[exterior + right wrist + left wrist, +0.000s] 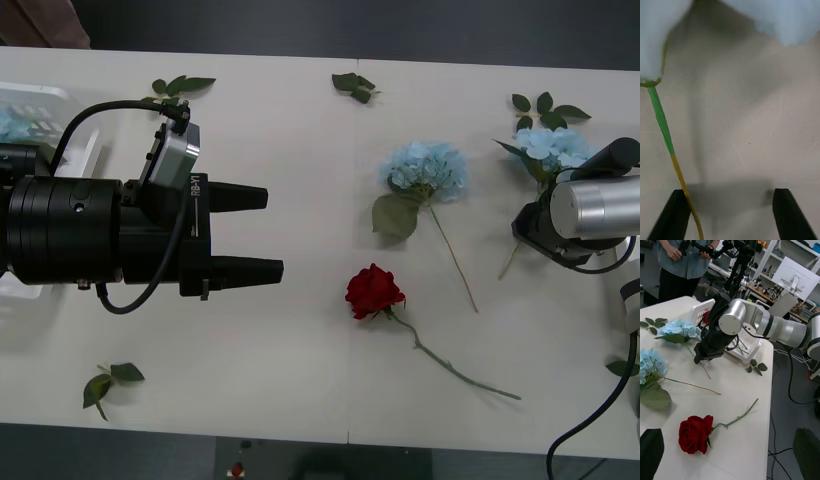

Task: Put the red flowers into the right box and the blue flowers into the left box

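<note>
One red flower (373, 290) lies mid-table, also seen at close range as a rose (694, 434) between my left arm's black fingers. My left gripper (272, 233) hovers open left of it, holding nothing. Two blue flowers (425, 168) (553, 148) lie farther right. My right gripper (535, 240) is down over the stem (662, 123) of the rightmost one; it stands open (730, 215) with the stem just inside one finger (675, 217). The left box (40, 100) at the far left holds a blue head (10, 125). The right box (752, 348) stands behind my right arm with something red inside.
Loose green leaf sprigs lie at the back (180, 85) (352, 87) (545, 108), near the front left (108, 382) and at the right edge (622, 368). The table's front edge (350, 435) runs close below the rose stem.
</note>
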You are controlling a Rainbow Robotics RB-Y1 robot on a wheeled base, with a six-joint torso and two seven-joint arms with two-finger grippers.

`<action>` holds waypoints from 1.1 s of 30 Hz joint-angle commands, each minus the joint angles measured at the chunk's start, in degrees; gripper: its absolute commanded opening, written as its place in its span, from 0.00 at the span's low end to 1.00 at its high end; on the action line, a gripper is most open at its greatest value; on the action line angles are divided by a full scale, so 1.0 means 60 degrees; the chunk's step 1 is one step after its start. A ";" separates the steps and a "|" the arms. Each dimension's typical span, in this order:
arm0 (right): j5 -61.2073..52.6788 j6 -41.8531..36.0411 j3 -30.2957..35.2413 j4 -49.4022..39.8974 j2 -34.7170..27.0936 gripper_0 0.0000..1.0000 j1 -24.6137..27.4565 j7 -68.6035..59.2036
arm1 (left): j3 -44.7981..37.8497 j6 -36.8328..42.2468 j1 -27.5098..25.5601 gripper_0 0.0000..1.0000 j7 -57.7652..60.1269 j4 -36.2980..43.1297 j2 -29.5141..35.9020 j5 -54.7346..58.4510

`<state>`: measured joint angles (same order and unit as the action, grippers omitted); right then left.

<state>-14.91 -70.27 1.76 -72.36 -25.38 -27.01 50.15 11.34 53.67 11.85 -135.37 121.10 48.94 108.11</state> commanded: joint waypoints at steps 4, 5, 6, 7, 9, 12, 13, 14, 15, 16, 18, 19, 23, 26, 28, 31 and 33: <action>-0.0093 0.0008 0.0058 -0.0156 -0.0121 0.00 -0.0273 0.0152 | -0.0117 -0.0082 -0.0129 1.00 -0.0481 0.0311 0.0105 0.0116; -0.0107 0.0008 0.0073 -0.0171 -0.0135 0.00 -0.0303 0.0152 | -0.0117 -0.0082 -0.0129 1.00 -0.0481 0.0311 0.0105 0.0116; -0.0107 0.0008 0.0088 -0.0200 -0.0135 0.00 -0.0317 0.0138 | -0.0117 -0.0082 -0.0129 1.00 -0.0481 0.0311 0.0105 0.0116; -0.0137 0.0008 0.0117 -0.0244 -0.0150 0.00 -0.0332 0.0152 | -0.0117 -0.0082 -0.0129 1.00 -0.0481 0.0311 0.0105 0.0116; -0.0166 -0.0022 0.0190 -0.0317 -0.0165 0.00 -0.0361 0.0226 | -0.0117 -0.0082 -0.0129 1.00 -0.0481 0.0311 0.0105 0.0116; -0.0195 -0.0256 0.0249 -0.0625 -0.0223 0.00 -0.0361 0.0284 | -0.0117 -0.0082 -0.0129 1.00 -0.0481 0.0311 0.0105 0.0116; -0.0210 -0.0446 0.0263 -0.0801 -0.0267 0.00 -0.0361 0.0313 | -0.0117 -0.0082 -0.0129 1.00 -0.0481 0.0311 0.0105 0.0116; -0.0210 -0.0666 0.0307 -0.1006 -0.0282 0.00 -0.0347 0.0328 | -0.0117 -0.0082 -0.0129 1.00 -0.0481 0.0311 0.0105 0.0116; -0.0210 -0.0769 0.0307 -0.1123 -0.0297 0.00 -0.0347 0.0343 | -0.0117 -0.0082 -0.0129 1.00 -0.0481 0.0311 0.0105 0.0116; -0.0224 -0.1018 0.0337 -0.1372 -0.0311 0.00 -0.0347 0.0357 | -0.0117 -0.0082 -0.0129 1.00 -0.0481 0.0311 0.0105 0.0116; -0.0224 -0.1486 0.0366 -0.1885 -0.0341 0.00 -0.0332 0.0416 | -0.0117 -0.0082 -0.0129 1.00 -0.0481 0.0311 0.0105 0.0116; -0.0195 -0.1765 0.0366 -0.2265 -0.0355 0.00 -0.0332 0.0460 | -0.0117 -0.0082 -0.0129 1.00 -0.0481 0.0311 0.0105 0.0116; -0.0224 -0.2556 0.0366 -0.3467 -0.0355 0.00 -0.0332 0.0870 | -0.0117 -0.0082 -0.0129 1.00 -0.0481 0.0311 0.0105 0.0116; -0.0517 -0.2849 0.0425 -0.4243 -0.0355 0.00 -0.0332 0.1720 | -0.0117 -0.0082 -0.0129 1.00 -0.0481 0.0311 0.0105 0.0116; -0.0942 -0.2819 0.0512 -0.4609 -0.0341 0.00 -0.0332 0.2350 | -0.0117 -0.0082 -0.0129 1.00 -0.0481 0.0311 0.0105 0.0116; -0.1689 -0.2629 0.0630 -0.4975 -0.0297 0.00 -0.0332 0.3419 | -0.0117 -0.0082 -0.0129 1.00 -0.0481 0.0311 0.0105 0.0116; -0.2378 -0.2409 0.0747 -0.5224 -0.0209 0.00 -0.0332 0.4181 | -0.0117 -0.0082 -0.0129 1.00 -0.0481 0.0311 0.0105 0.0116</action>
<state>-25.57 -85.95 4.23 -100.34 -25.49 -27.17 70.06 11.34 53.67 11.85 -135.37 121.13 48.94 108.11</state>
